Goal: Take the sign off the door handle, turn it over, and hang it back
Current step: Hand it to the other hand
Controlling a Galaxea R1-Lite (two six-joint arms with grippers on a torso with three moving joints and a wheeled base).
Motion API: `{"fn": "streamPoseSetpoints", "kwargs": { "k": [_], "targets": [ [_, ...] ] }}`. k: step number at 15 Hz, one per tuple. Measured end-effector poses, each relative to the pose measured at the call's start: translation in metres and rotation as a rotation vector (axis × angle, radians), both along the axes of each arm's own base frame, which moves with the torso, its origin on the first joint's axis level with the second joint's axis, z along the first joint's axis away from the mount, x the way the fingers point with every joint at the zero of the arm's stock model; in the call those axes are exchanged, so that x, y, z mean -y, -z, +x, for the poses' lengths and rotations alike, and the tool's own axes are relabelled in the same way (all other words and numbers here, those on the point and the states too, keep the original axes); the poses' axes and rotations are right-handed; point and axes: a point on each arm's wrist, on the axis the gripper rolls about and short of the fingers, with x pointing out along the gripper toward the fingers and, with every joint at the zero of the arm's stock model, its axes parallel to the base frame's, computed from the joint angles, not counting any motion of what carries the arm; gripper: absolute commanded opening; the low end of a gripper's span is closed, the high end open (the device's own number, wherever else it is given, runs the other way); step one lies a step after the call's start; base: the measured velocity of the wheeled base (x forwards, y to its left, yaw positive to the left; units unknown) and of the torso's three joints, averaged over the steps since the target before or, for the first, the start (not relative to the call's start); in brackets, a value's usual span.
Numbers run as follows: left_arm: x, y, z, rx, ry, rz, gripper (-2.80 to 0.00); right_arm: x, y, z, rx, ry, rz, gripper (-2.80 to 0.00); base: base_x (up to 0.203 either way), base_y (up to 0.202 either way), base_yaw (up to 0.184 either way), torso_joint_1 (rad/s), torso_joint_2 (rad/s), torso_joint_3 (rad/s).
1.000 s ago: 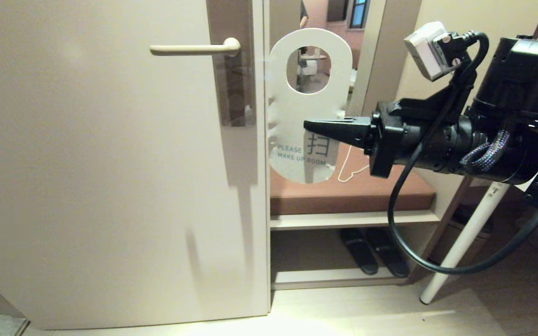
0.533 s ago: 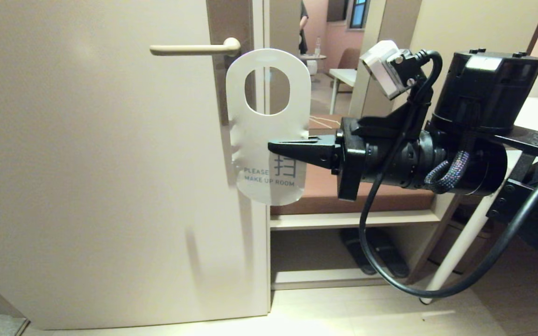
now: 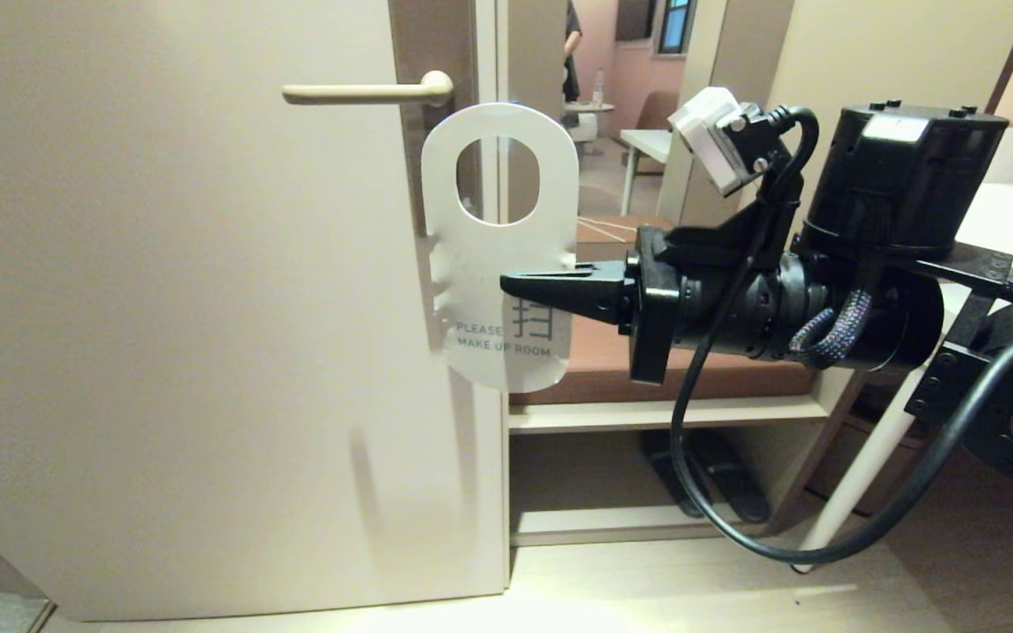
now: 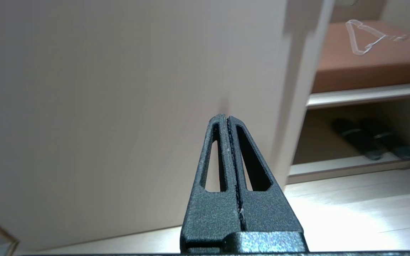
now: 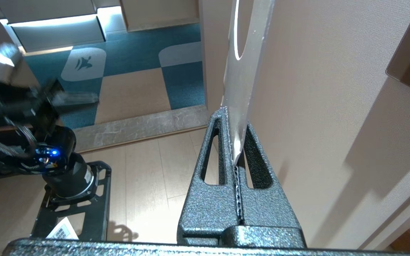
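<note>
- The broad cream-beige door (image 3: 190,308) stands just behind the card, with the edge and open gap to the room on the right. Risk: if the arm swings on, the card's edge could scrape or catch the door face or its edge and bend.
- The black right arm reaches in from the right, and its right pincer (image 3: 520,286) is clenched on the lower right edge of the flat white rounded card sign with the oval hole (image 3: 498,255). The right wrist view shows the card (image 5: 242,78) nipped edge-on near the tips of the pincer (image 5: 234,142). So shallow a bite could let the card pivot or slip out if it meets any resistance.
- The sign hangs free in the air, upright, white "PLEASE MAKE UP ROOM" face toward the camera, below and slightly right of the lever, touching nothing but the pincer. Its hole sits lower than the lever, so it must be raised and lined up; a poor line-up would make the rim strike the bar and not thread.
- The slim straight cream-beige lever handle (image 3: 366,90) points left, its free end well apart from the card. The hole must travel past that tip; misjudging it means a dropped sign.
- The left pincer (image 4: 229,156), clenched on nothing, is low near the door and moving.
</note>
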Motion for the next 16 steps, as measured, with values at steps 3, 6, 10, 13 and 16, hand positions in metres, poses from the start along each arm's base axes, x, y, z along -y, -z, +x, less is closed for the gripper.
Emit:
{"fn": "streamPoseSetpoints", "kwargs": {
  "k": [3, 6, 10, 13, 16],
  "targets": [
    [-0.001, -0.043, 0.007, -0.001, 0.081, -0.054, -2.80, 0.000, 0.000, 0.000, 0.000, -0.001, 0.001, -2.80, 0.000, 0.000, 0.000, 0.000, 0.00, 0.000],
    [0.001, -0.088, 0.027, -0.017, 0.231, -0.132, -2.80, 0.000, -0.001, 0.000, 0.001, -0.003, 0.004, -2.80, 0.000, 0.000, 0.000, 0.000, 0.00, 0.000],
    [0.016, -0.124, 0.074, -0.040, 0.325, -0.156, -2.80, 0.001, -0.003, -0.001, 0.002, -0.005, 0.009, -2.80, 0.000, 0.000, 0.000, 0.000, 0.00, 0.000],
    [0.030, -0.144, 0.111, -0.063, 0.467, -0.154, -2.80, 0.001, -0.004, -0.002, 0.004, -0.010, 0.012, -2.80, 0.000, 0.000, 0.000, 0.000, 0.00, 0.000],
    [0.042, -0.152, 0.142, -0.106, 0.637, -0.149, -2.80, 0.002, -0.006, -0.002, 0.006, -0.016, 0.015, -2.80, 0.000, 0.000, 0.000, 0.000, 0.00, 0.000]
  ]
}}
